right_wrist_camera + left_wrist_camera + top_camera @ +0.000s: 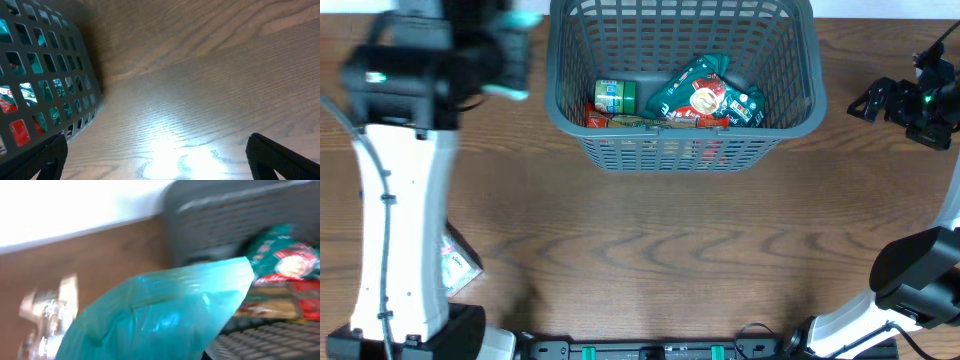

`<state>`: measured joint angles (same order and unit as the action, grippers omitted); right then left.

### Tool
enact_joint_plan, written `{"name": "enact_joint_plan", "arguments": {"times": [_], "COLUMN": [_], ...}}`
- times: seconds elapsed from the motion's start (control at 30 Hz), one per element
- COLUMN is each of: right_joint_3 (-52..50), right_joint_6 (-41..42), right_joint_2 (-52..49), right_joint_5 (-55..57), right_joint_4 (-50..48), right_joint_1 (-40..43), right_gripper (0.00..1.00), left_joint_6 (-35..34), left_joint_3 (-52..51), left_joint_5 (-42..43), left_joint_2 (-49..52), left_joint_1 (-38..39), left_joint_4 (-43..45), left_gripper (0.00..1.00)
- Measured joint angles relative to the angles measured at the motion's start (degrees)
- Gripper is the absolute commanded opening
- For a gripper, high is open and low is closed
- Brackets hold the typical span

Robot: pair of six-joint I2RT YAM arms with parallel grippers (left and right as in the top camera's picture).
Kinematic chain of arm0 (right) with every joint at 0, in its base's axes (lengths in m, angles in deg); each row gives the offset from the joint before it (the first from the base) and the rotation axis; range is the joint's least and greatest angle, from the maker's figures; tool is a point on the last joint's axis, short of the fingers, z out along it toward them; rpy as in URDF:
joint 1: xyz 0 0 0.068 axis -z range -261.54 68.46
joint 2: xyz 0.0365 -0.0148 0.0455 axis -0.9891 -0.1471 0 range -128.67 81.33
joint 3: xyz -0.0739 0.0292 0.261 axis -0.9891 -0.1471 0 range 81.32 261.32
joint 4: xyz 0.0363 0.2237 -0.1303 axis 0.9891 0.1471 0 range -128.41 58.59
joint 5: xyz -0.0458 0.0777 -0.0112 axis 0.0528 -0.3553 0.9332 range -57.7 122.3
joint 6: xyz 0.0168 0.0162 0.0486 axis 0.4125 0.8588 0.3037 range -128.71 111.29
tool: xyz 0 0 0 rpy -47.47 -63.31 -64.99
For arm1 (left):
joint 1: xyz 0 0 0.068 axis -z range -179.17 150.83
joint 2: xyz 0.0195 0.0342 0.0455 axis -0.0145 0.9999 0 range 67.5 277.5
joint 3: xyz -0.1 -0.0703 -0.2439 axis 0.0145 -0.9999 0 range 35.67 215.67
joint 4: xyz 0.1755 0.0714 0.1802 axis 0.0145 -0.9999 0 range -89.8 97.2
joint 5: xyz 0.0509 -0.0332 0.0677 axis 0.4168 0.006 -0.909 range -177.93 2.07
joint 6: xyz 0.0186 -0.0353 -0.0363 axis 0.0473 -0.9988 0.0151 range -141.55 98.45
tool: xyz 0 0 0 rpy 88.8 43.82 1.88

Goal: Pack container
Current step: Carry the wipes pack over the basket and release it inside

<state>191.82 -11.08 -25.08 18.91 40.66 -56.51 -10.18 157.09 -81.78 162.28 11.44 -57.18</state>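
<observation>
Teal packet (160,310) near container (670,150) with packets (705,100)

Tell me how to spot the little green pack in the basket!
Find the big grey basket at the far middle of the table. At the left end of the pile inside lies the small green pack. The bags beside it are bigger, crinkly, teal and red; it alone is green with a pale label.

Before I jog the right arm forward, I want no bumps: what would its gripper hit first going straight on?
Most likely the table; the open right gripper points down at the wood. The basket sits off to one side of that line, though depth is hard to judge.
</observation>
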Motion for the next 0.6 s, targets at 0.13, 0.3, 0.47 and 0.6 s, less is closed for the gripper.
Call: {"name": "enact_joint_plan", "arguments": {"times": [0.13,0.3,0.47,0.6], "right_joint_3": [0.0,0.0,0.0,0.0], "right_joint_6": [0.0,0.0,-0.2,-0.2], "right_joint_2": [0.0,0.0,0.0,0.0], "right_joint_5": [0.0,0.0,0.0,0.0], "right_joint_4": [0.6,1.3,2.2,2.7], "right_joint_1": [0.0,0.0,-0.1,-0.1], "right_gripper": [0.99,0.99,0.99,0.99], "left_joint_6": [6.3,13.6,19.8,22.4], "left_joint_3": [0.0,0.0,0.1,0.1], "left_joint_5": [-1.2,-1.7,-1.9,-1.9], "left_joint_2": [1.9,5.7,12.0,19.0], "left_joint_1": [9.2,16.2,19.7,20.6], "left_joint_4": [9.1,16.9,18.6,18.1], "left_gripper": [0.06,0.06,0.06,0.06]}}
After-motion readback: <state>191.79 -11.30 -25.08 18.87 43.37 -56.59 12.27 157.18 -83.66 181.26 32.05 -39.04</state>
